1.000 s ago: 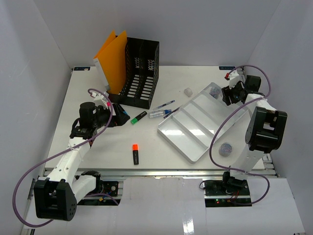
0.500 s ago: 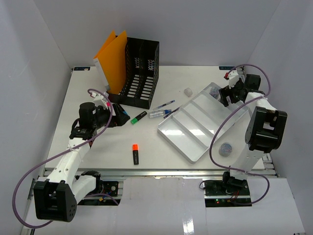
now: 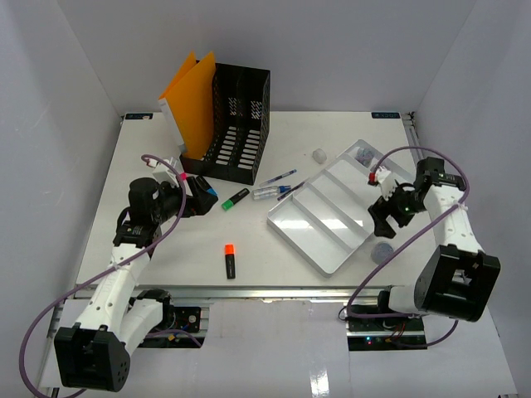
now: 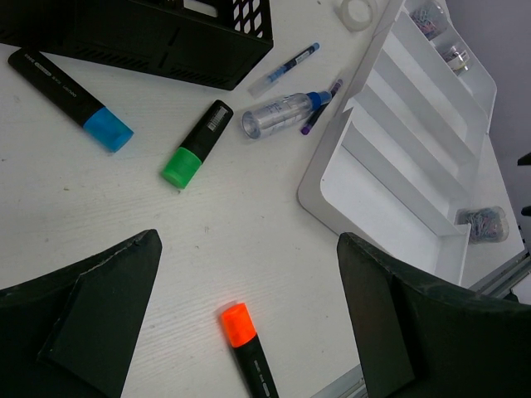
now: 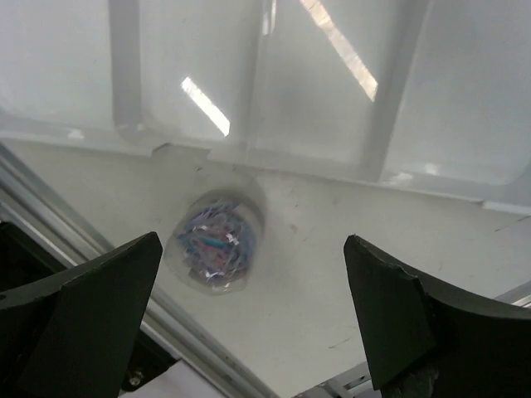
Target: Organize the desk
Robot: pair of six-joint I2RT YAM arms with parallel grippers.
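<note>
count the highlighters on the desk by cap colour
blue-capped highlighter: 1
green-capped highlighter: 1
orange-capped highlighter: 1
total: 3, all lying on the desk
</note>
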